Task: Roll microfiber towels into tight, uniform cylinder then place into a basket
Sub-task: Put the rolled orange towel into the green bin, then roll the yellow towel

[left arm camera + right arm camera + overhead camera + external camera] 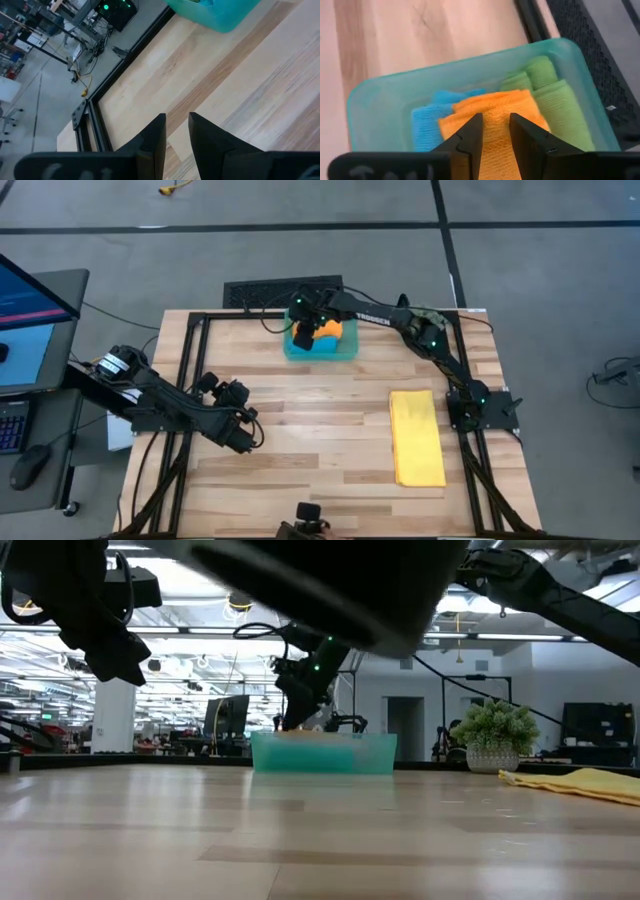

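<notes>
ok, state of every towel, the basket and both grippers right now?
orange towel: rolled, in the basket, on top, right gripper's fingers over it
blue towel: in the basket, partly under the orange one
green towel: rolled, in the basket
yellow towel: flat and unrolled on the table
basket: upright at the table's far edge, holding three towels
right gripper: over the basket, fingers narrowly apart
left gripper: above bare table, fingers narrowly apart, empty

translucent plastic basket [380, 90]; matt wood table [300, 440]

place: robotics lab | signs: concrete floor [540, 270]; monitor [25, 315]; framed workbench [330, 480]
</notes>
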Robot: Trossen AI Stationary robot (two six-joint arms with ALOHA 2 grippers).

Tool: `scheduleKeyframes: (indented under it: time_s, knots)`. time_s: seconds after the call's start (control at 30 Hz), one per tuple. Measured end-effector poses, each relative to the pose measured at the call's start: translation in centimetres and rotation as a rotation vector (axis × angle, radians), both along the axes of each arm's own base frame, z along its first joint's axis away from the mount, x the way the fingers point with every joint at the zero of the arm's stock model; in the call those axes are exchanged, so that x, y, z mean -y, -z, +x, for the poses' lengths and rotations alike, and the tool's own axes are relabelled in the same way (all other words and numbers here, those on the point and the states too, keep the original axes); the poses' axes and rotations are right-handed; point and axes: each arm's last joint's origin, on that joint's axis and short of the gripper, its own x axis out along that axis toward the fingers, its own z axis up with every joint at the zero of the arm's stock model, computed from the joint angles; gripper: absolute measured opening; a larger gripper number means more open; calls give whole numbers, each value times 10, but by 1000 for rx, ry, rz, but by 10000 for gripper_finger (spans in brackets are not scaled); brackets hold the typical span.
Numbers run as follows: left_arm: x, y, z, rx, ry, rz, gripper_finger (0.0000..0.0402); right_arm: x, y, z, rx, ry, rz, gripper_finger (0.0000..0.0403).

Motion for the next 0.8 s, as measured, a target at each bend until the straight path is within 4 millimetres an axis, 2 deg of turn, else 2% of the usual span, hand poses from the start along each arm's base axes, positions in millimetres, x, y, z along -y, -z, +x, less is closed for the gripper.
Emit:
scheduleKeyframes:
  time_s: [0.1,0.23,0.4,0.5,0.67,0.8]
  knots:
    - [0,0,0,0,0,0,77,-4,9,7,7,-12,-12,118]
    - [0,0,0,-2,-2,-4,77,-3,21,8,-21,-7,5,118]
    - [0,0,-1,-11,-12,-21,77,-3,25,8,-40,-1,4,118]
    - [0,0,-1,-11,-12,-21,77,-3,16,6,-21,-1,-6,118]
    - [0,1,0,-10,-12,-22,77,-3,-13,-2,8,-13,-32,118]
    - [0,1,0,-10,-13,-22,77,-9,-34,-15,-38,-40,-24,118]
